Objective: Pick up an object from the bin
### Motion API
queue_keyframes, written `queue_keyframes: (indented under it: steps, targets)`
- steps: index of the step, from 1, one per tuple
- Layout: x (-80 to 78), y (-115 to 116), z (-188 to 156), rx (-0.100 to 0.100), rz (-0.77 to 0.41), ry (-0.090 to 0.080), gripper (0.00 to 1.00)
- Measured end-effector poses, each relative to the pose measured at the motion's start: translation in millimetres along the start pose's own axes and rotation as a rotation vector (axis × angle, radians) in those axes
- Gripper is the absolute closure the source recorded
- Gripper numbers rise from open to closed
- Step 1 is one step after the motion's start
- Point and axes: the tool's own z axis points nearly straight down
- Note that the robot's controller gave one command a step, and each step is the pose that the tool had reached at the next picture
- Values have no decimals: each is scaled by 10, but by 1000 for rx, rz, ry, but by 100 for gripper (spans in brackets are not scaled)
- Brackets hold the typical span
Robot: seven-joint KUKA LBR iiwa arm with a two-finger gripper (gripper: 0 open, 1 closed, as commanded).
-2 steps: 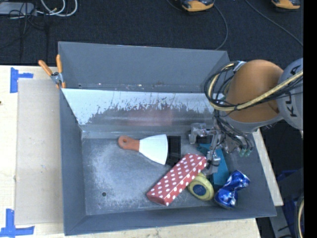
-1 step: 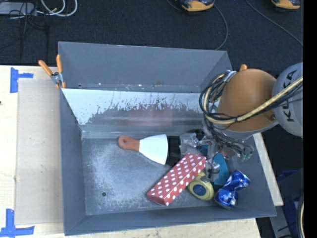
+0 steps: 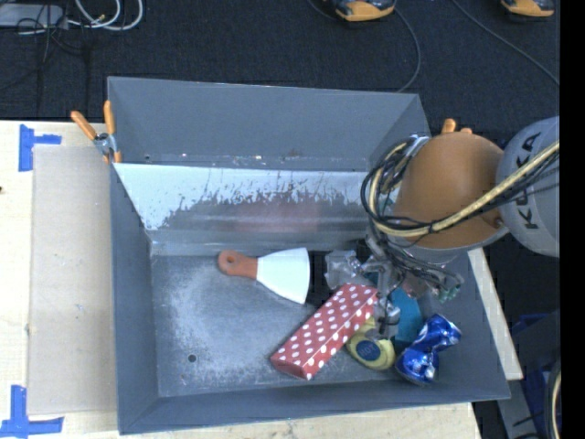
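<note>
My gripper [image 3: 388, 314] hangs low at the right side of the bin, its fingertips down at the upper right end of a red box with white polka dots [image 3: 325, 331] that lies slantwise on the floor. A teal blue thing [image 3: 408, 316] sits just right of the fingers, partly hidden by them. Below it lies a yellow and blue tape roll [image 3: 371, 351], and to its right a crumpled shiny blue wrapper [image 3: 427, 347].
A white scraper with an orange-brown handle [image 3: 274, 272] lies near the middle of the bin, left of the gripper. The arm's orange cover and cables hang over the bin's right rear corner. The left half of the floor is bare grey metal.
</note>
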Motion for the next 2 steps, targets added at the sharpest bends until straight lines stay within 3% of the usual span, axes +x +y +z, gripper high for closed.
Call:
queue_keyframes:
  steps: [1, 2]
  targets:
    - [-39, 115, 584, 1, -283, -1, 0]
    - [-30, 229, 847, 3, -507, -4, 100]
